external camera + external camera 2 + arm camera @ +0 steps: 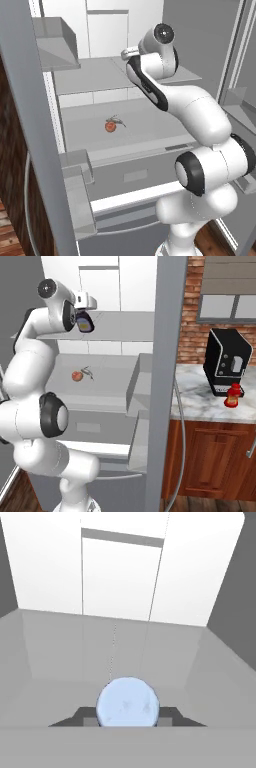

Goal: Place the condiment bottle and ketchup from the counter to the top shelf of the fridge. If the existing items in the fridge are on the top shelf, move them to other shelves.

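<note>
Right base view puts the gripper (83, 317) in the upper left of the frame, its jaws pinching the condiment bottle (84, 322), a dark rounded bottle with a yellow-orange end, held above the near edge of the top shelf (117, 321); the fruit (76, 376) and the thin dark sprig (88, 373) lie just beside each other on the shelf below, left of centre; the ketchup (232, 395) stands on the counter (200, 398) at the right of the frame, in front of a black appliance (227, 362), well apart from the fridge (162, 356); a brick wall shows behind the counter. Left base view has the arm (200, 130) rising from the lower right and bending toward the top shelf (85, 75) near the upper middle; the fruit (110, 126) sits left of centre on the lower shelf with the sprig (117, 120) touching or nearly touching it; door bins hang at the left edge. Hand view shows a pale rounded end of the bottle (128, 703) at bottom centre between the dark fingertips (172, 714), with the shelf (60, 662) stretching to the white back wall at the top of the frame.
</note>
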